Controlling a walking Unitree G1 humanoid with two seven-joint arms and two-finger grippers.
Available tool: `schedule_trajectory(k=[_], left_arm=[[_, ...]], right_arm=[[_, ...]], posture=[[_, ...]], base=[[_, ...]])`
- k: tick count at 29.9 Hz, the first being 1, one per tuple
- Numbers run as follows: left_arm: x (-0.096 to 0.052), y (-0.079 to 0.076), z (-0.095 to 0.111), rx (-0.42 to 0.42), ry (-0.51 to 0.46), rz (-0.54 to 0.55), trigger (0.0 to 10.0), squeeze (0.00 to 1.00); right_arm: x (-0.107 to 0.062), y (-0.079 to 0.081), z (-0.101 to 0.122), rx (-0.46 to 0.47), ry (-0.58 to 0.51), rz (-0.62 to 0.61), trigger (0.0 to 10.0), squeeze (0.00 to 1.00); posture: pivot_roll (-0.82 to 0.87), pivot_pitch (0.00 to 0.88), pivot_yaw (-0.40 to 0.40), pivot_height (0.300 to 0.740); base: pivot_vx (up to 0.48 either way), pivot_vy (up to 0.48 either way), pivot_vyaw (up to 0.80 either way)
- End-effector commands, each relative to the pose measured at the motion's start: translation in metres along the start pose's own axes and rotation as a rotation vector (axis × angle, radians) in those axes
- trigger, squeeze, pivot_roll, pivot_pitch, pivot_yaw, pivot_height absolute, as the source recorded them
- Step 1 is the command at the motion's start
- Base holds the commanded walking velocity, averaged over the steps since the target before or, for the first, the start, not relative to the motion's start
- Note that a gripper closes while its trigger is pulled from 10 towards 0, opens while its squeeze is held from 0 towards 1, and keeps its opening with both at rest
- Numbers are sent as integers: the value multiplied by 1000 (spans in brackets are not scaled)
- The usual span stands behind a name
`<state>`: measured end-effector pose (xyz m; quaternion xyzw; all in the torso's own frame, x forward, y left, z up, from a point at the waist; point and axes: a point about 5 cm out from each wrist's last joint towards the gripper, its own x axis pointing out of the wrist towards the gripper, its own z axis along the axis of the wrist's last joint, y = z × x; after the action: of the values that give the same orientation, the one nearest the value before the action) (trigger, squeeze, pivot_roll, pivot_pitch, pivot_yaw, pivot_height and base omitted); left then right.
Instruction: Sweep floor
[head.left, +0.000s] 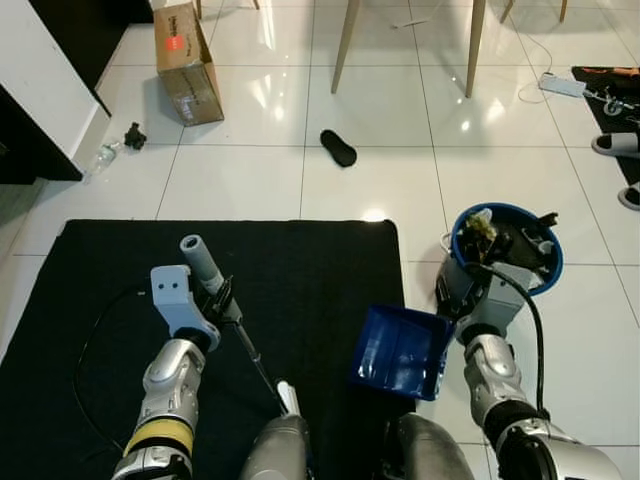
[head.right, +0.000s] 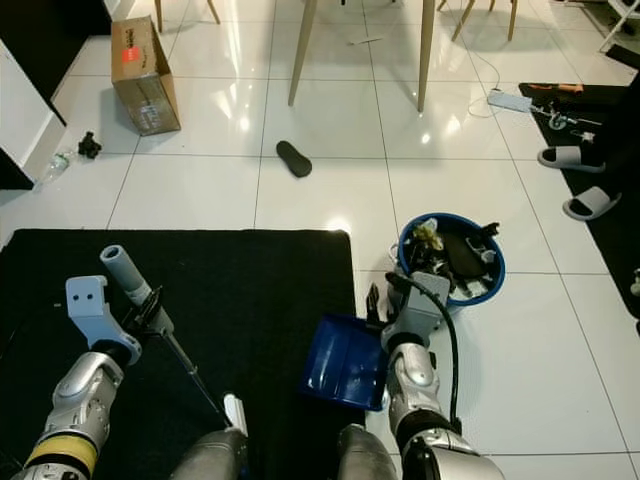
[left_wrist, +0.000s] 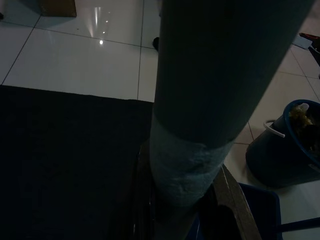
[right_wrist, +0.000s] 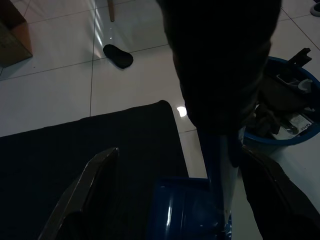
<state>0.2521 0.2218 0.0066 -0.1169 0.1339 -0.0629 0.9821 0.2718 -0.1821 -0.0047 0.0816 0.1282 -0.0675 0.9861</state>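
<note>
Grey broom handle (head.left: 203, 262) sits clamped in your left hand (head.left: 222, 300) over the black mat (head.left: 300, 270); your right hand (head.right: 385, 305) is open around the blue dustpan's handle.

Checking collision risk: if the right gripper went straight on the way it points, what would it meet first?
Probably the round blue plastic bucket of rubbish, just ahead of the right gripper that is open around the blue plastic dustpan's handle; depth is unclear.

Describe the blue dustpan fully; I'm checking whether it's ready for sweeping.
The blue plastic dustpan is a glossy, open-fronted scoop, apparently empty. The right gripper is open around its dark handle, with the pan over the edge of the black mat, beside the blue rubbish-filled bucket. Whether it touches the floor is unclear.
</note>
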Motion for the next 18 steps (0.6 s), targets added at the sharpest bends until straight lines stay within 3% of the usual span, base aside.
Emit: schedule_trajectory(k=[1,11,16,18], left_arm=[[-5,-6,-20,-70,86,-22,10000,0],[-4,-8,-20,-83,84,-39,10000,0],[-7,-9,-21,-92,80,-45,10000,0],[-8,-9,-22,-98,79,-43,10000,0]], right_arm=[[-4,0,-7,5,30,17,10000,0],[-7,-1,-16,-21,107,61,10000,0],[-15,-6,-17,-107,58,138,10000,0],[-23,-15,-18,-92,2,136,10000,0]], posture=[[228,61,-17,740],[232,60,-22,740],[239,60,-32,740],[241,61,-38,740]], base=[[0,0,0],[0,0,0],[0,0,0],[0,0,0]])
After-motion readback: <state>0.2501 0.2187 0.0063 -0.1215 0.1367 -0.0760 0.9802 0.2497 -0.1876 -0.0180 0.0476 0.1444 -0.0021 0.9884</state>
